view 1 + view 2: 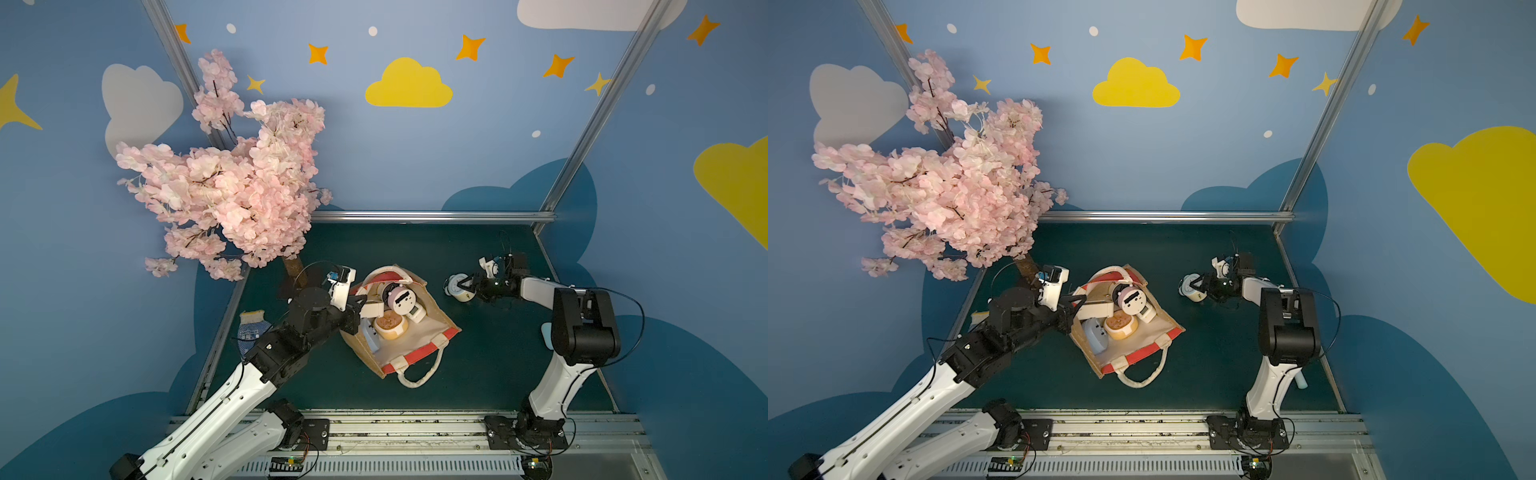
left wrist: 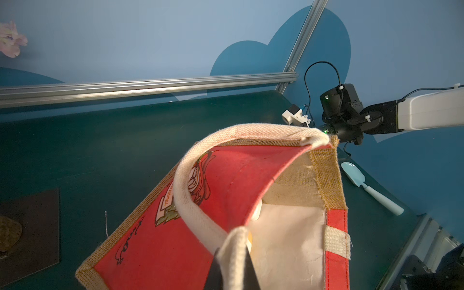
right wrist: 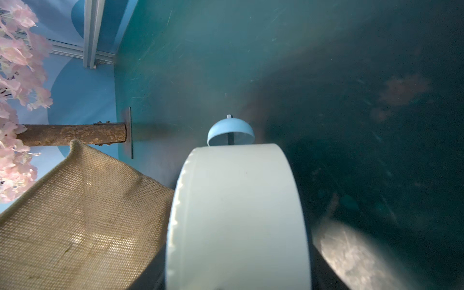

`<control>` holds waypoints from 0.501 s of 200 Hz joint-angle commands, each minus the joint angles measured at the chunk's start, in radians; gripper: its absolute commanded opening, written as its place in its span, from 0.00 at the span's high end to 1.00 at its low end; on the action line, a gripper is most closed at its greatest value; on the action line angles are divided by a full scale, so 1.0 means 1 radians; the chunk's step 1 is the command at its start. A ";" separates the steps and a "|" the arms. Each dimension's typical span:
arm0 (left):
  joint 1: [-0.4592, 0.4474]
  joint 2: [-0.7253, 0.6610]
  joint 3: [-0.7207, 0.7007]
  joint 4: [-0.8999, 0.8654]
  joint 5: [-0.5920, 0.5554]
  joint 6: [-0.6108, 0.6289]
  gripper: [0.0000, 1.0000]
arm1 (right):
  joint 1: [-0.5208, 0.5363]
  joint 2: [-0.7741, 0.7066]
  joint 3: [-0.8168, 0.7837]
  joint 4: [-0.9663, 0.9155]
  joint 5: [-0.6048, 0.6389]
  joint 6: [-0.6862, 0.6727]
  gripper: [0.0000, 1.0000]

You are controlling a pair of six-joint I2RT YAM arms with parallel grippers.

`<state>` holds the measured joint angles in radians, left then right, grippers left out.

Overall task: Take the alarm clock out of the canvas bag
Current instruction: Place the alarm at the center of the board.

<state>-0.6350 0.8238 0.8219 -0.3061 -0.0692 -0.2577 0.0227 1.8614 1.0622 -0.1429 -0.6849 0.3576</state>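
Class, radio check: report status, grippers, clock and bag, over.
Left gripper shut on bag handle. Right gripper shut on alarm clock, outside canvas bag. Nothing blocking.

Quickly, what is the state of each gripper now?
Left gripper: closed on the canvas bag handle.
Right gripper: closed on the alarm clock.

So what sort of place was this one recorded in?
Probably a staged robot test booth, not a real home: blue walls painted with yellow clouds and orange stars, bare aluminium frame bars at the edges, and an artificial pink blossom tree standing on the dark green tabletop.
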 commanded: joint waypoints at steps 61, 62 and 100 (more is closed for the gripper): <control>0.000 -0.026 -0.004 0.050 0.026 0.012 0.96 | -0.029 -0.095 -0.027 -0.177 0.151 -0.045 0.13; -0.001 -0.026 -0.004 0.051 0.026 0.012 0.96 | -0.029 -0.096 -0.027 -0.178 0.153 -0.046 0.13; -0.001 -0.025 0.000 0.053 0.026 0.014 0.96 | -0.059 -0.136 -0.042 -0.211 0.183 -0.062 0.12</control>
<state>-0.6350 0.8223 0.8207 -0.3061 -0.0677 -0.2565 -0.0200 1.7668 1.0325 -0.3046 -0.5362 0.3172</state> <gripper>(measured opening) 0.073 0.881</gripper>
